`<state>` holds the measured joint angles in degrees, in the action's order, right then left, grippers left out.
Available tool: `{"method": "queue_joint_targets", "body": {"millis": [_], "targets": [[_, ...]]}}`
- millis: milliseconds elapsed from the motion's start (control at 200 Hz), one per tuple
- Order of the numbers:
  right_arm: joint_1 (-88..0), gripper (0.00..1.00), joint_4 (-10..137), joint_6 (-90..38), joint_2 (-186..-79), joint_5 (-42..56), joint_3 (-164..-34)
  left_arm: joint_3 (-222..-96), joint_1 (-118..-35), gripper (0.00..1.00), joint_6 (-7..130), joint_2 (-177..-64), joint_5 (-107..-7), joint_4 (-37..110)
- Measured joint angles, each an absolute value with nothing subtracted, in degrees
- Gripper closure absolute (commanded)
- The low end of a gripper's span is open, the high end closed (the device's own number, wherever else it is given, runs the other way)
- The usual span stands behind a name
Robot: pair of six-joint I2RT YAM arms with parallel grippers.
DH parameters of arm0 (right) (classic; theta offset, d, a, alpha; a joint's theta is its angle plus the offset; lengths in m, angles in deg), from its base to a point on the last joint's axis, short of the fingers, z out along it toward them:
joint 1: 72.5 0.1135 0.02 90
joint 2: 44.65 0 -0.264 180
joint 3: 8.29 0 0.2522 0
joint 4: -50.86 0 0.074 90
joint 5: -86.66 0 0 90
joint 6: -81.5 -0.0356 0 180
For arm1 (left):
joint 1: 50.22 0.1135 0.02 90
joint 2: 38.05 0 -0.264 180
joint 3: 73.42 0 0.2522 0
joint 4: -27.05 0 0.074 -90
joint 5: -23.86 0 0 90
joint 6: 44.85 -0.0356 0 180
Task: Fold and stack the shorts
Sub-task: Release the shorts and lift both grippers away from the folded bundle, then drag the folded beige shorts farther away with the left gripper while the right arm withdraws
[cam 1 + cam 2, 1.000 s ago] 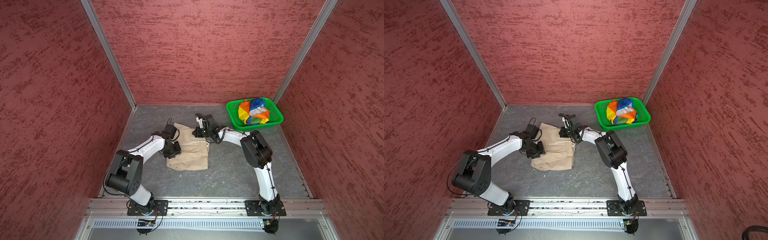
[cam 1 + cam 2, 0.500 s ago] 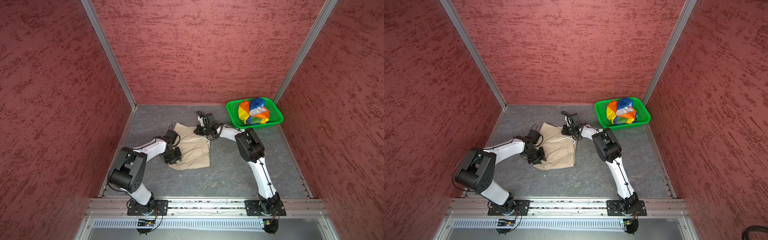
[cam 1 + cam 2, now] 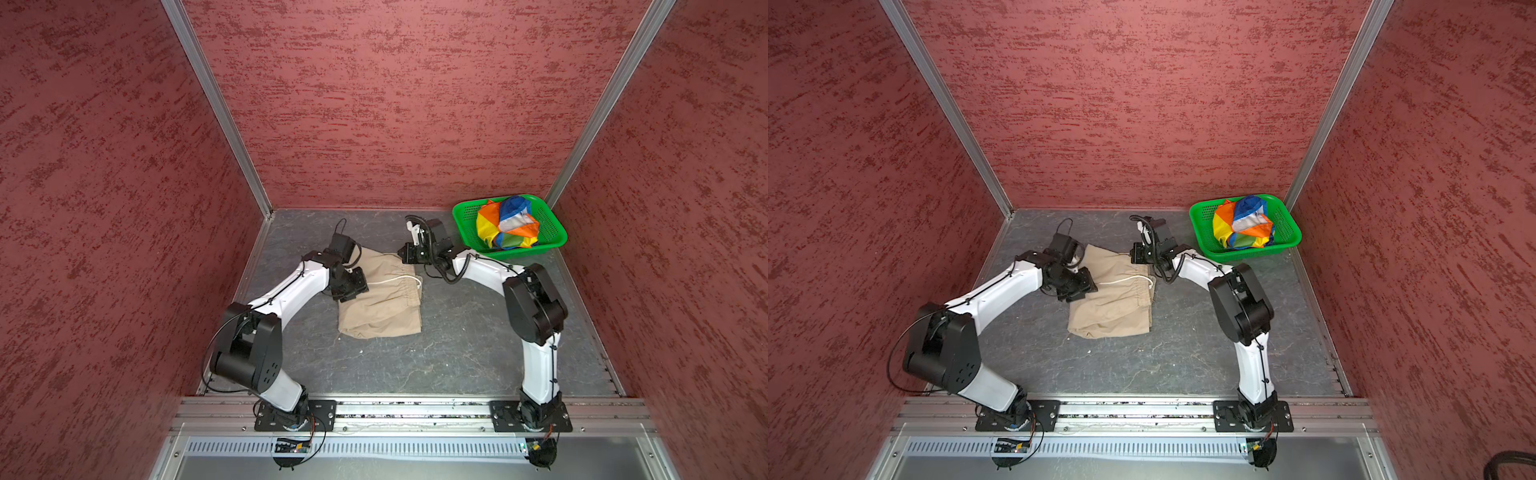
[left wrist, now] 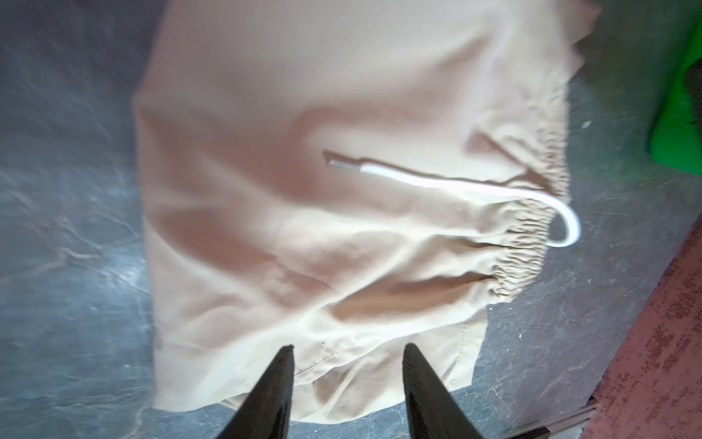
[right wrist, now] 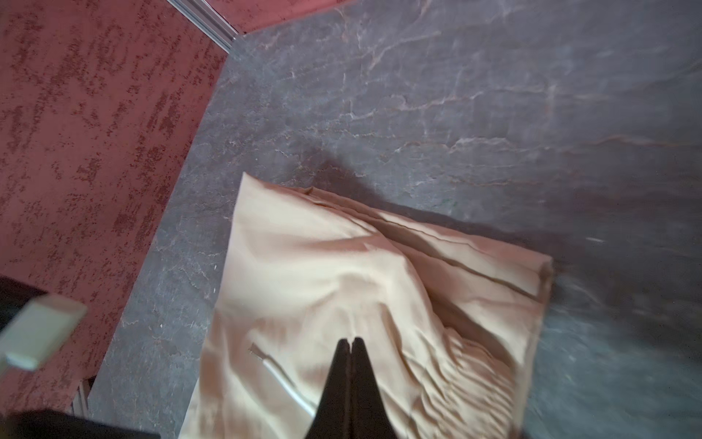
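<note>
We see the beige shorts (image 3: 380,301) lying crumpled on the grey table (image 3: 457,357) a little left of centre in both top views (image 3: 1115,301). Their white drawstring (image 3: 397,281) curls across the gathered waistband toward the right edge of the cloth.

The left pincer (image 3: 353,286) sits at the left edge of these shorts, low over the fabric. In the left wrist view its two dark fingers (image 4: 283,380) are spread apart, and the pincer (image 4: 348,346) has only flat cloth near a hem showing in the gap. The drawstring (image 4: 437,182) lies well beyond the tips.

The right pincer (image 3: 405,254) reaches in from the right to the upper right corner of the beige shorts. In the right wrist view the pincer (image 5: 350,340) has its fingers pressed together over the cloth (image 5: 342,273), and creases run up toward the tips. We cannot tell whether a fold is caught between them. The drawstring (image 5: 285,384) lies just beside them.

The rainbow-striped shorts (image 3: 507,224) sit bunched in the green basket (image 3: 463,220) at the upper right of the table in both top views (image 3: 1244,226), well apart from the left pincer and near the right arm's wrist.
</note>
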<state>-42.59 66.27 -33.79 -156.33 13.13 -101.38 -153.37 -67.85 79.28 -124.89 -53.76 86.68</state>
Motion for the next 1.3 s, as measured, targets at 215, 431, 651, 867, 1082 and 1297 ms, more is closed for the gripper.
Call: {"method": "queue_joint_targets", "body": {"millis": [215, 431, 651, 867, 1082, 1297], "targets": [[-42.6, 0.95, 56.7, -32.4, -141.6, 7.0, -85.5, -152.7, -62.6, 0.28, 77.9, -115.6, -58.7, 85.4], [-42.6, 0.84, 47.8, -32.2, -131.0, 6.0, -70.8, -146.3, -57.7, 0.30, 79.1, -115.3, -58.3, 79.5], [-42.6, 0.74, 46.1, -33.5, -121.7, 0.1, -63.3, -146.1, -57.0, 0.29, 79.7, -123.0, -58.9, 78.2], [-42.6, 0.63, 46.6, -34.7, -118.8, -4.5, -59.4, -146.0, -57.0, 0.28, 80.5, -127.1, -60.1, 77.5], [-42.6, 0.63, 47.3, -35.1, -118.9, -5.5, -59.4, -146.0, -57.1, 0.29, 80.5, -128.8, -60.1, 75.5], [-42.6, 0.62, 47.1, -35.3, -118.9, -6.1, -58.6, -145.6, -57.5, 0.29, 80.4, -130.9, -60.2, 74.1]]}}
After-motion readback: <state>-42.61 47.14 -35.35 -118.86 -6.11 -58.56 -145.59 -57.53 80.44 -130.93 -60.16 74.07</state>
